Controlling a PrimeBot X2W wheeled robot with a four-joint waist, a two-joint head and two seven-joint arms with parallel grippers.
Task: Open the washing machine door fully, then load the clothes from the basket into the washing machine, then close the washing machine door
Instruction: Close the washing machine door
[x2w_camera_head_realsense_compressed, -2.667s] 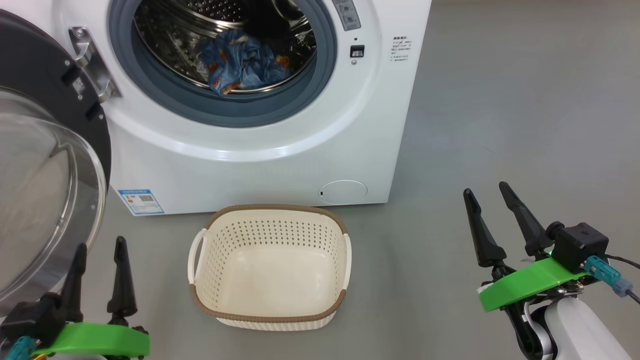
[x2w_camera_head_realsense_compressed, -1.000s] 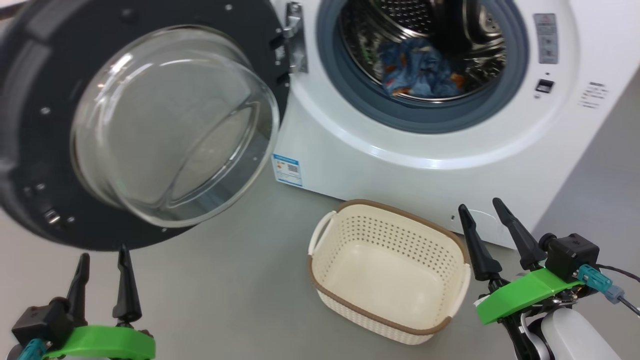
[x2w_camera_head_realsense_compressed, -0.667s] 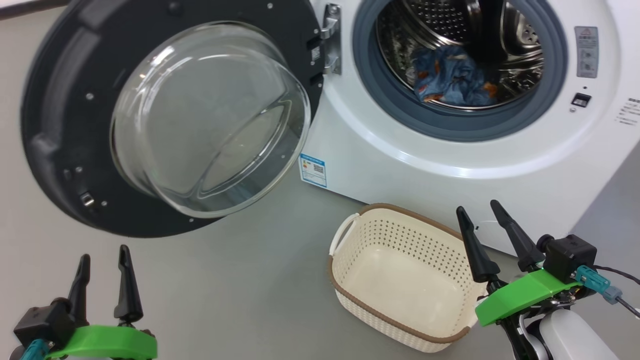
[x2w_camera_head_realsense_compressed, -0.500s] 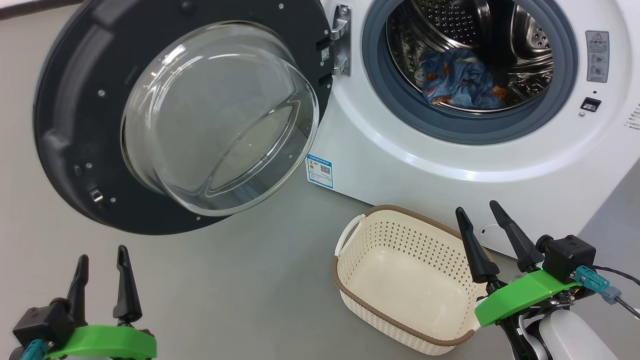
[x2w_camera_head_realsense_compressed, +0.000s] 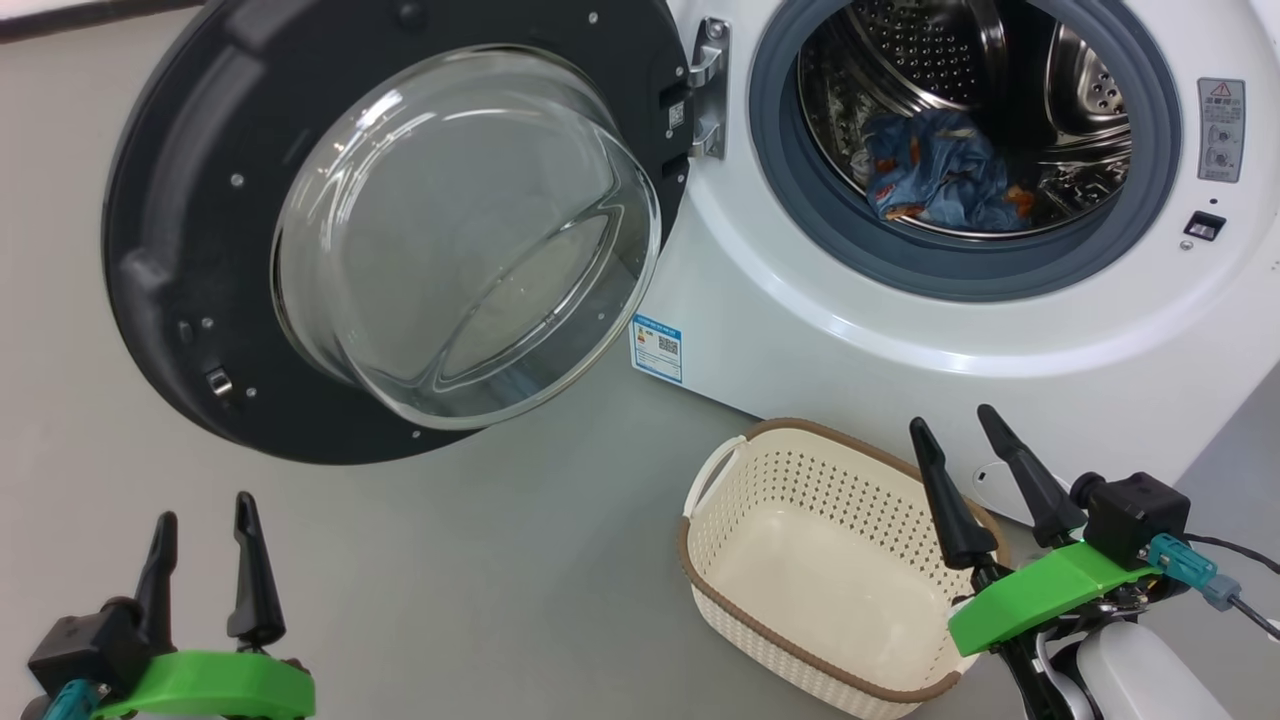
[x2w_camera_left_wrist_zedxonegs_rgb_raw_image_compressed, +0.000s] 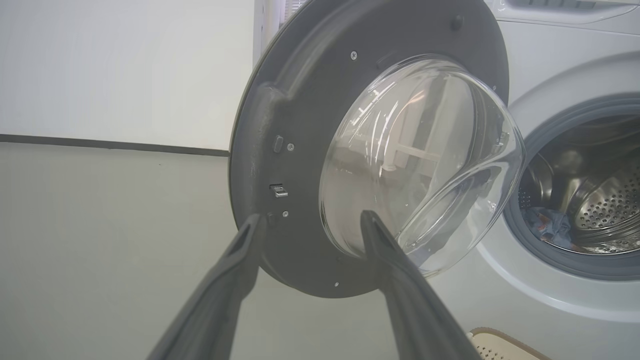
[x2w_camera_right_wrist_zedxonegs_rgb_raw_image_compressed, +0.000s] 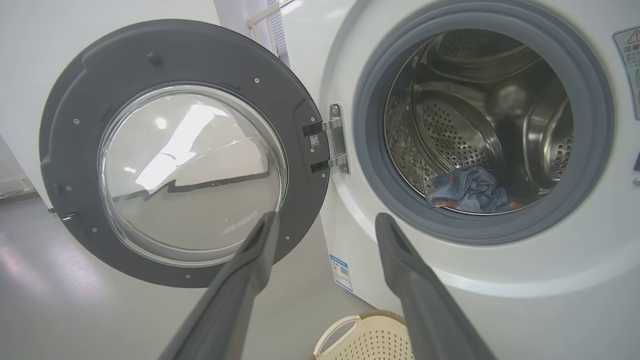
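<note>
One washing machine (x2w_camera_head_realsense_compressed: 900, 340): drum (x2w_camera_head_realsense_compressed: 930, 50) mouth open.
Washing machine door (x2w_camera_head_realsense_compressed: 230, 120): swung wide leftward on its hinge (x2w_camera_head_realsense_compressed: 708, 100); probably heavy and stiff, glass bowl (x2w_camera_head_realsense_compressed: 460, 230) slick; push the black rim (x2w_camera_head_realsense_compressed: 150, 280) opposite the hinge.
Basket (x2w_camera_head_realsense_compressed: 800, 490): empty, on the floor (x2w_camera_head_realsense_compressed: 480, 580) before the machine.
Clothes (x2w_camera_head_realsense_compressed: 940, 185): soft heap inside the drum.
Left gripper (x2w_camera_head_realsense_compressed: 204, 510), right gripper (x2w_camera_head_realsense_compressed: 950, 418): both spread wide, empty.

On my feed: smooth grey floor (x2w_camera_head_realsense_compressed: 480, 590), plain white wall (x2w_camera_left_wrist_zedxonegs_rgb_raw_image_compressed: 125, 65), thin dark baseboard strip (x2w_camera_left_wrist_zedxonegs_rgb_raw_image_compressed: 100, 143) along its bottom.
</note>
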